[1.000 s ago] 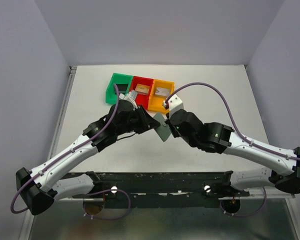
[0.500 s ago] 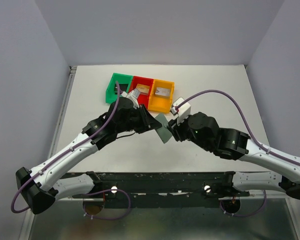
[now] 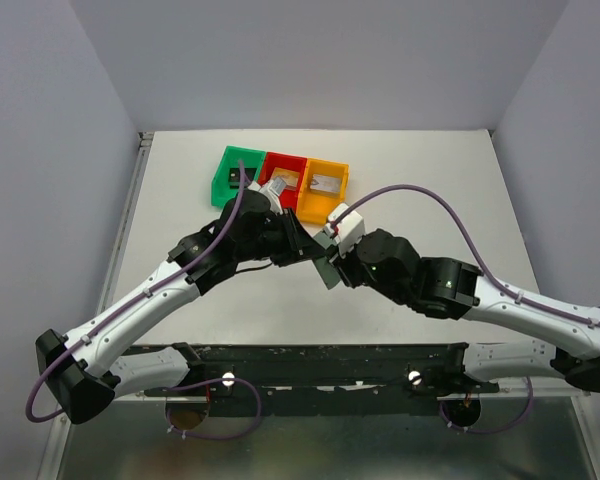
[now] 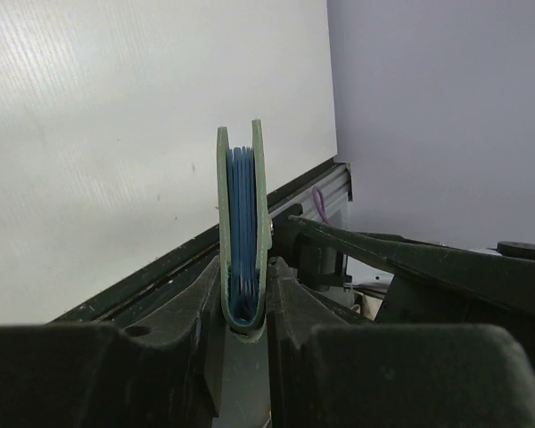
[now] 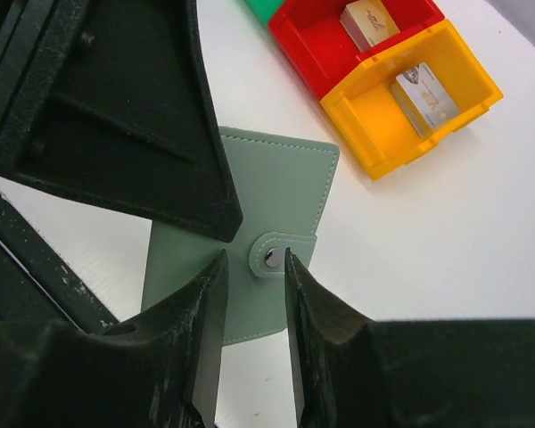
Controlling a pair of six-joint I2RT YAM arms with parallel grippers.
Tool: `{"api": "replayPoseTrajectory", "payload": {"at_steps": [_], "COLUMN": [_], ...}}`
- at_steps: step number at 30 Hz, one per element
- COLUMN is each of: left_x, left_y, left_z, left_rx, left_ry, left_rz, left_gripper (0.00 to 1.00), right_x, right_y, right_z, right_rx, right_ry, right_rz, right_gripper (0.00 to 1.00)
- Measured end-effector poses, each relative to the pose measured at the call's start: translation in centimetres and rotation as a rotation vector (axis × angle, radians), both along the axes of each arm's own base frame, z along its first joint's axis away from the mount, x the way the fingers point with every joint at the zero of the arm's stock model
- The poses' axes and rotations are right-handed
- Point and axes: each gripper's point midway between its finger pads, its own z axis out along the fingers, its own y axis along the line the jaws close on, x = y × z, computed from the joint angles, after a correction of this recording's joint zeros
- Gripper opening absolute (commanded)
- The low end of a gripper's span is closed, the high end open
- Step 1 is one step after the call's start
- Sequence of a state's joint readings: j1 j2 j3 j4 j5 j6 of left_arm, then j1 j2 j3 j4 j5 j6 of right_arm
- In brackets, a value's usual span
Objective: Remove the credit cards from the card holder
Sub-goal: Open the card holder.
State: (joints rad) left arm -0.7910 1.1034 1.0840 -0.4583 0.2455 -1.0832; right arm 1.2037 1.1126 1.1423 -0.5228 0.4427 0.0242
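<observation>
Top external view: your two arms meet over the middle of the white counter [image 3: 430,180], just in front of a row made up of a green bin [image 3: 225,185], a red bin [image 3: 280,160] and an orange bin [image 3: 318,208]. Between the two wrists sits the card holder [image 3: 326,266], a small flat grey-green wallet.

Left wrist view: you look at the card holder [image 4: 242,223] edge-on. It stands upright and folded nearly closed, with two pale green covers around a stack of blue-grey inner pockets [image 4: 242,241]. You cannot tell whether any of those layers are cards. Your left hand [image 4: 243,290] is clamped on its lower, folded edge, one finger pressed to each cover.

Right wrist view: you face the holder's smooth outer cover [image 5: 281,183], which has stitched edges and rounded corners. A small snap tab [image 5: 275,257] with a metal stud wraps over from one side. Your right hand [image 5: 251,267] has its jaws narrowly parted, one finger on each side of that tab, and you cannot tell if they touch it. Beyond, a grey block [image 5: 423,96] lies in the orange bin and a tan block [image 5: 367,20] lies in the red bin
</observation>
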Motion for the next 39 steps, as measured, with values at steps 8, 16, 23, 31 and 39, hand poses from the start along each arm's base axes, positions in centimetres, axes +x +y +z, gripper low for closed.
{"api": "replayPoseTrajectory", "payload": {"at_steps": [8, 16, 23, 31, 39], "left_x": [0.2, 0.1, 0.1, 0.1, 0.1], "left_y": [0.1, 0.0, 0.0, -0.1, -0.2], "left_z": [-0.1, -0.3, -0.3, -0.2, -0.2], "left_rx": [0.007, 0.010, 0.006, 0.000, -0.010], "left_ry": [-0.004, -0.002, -0.003, -0.008, -0.013], "left_rz": [0.001, -0.006, -0.012, -0.016, -0.021], "left_gripper": [0.00, 0.00, 0.00, 0.00, 0.00], "right_x": [1.1, 1.5, 1.7, 1.8, 2.0], "right_y": [-0.3, -0.5, -0.6, -0.8, -1.1], "right_z": [-0.8, -1.1, -1.3, -1.1, -0.9], "right_rx": [-0.056, -0.087, -0.092, -0.095, -0.087], "right_ry": [-0.014, -0.014, -0.011, -0.015, -0.020], "right_rz": [-0.070, -0.114, -0.136, -0.160, -0.191], "right_gripper": [0.29, 0.17, 0.00, 0.00, 0.00]}}
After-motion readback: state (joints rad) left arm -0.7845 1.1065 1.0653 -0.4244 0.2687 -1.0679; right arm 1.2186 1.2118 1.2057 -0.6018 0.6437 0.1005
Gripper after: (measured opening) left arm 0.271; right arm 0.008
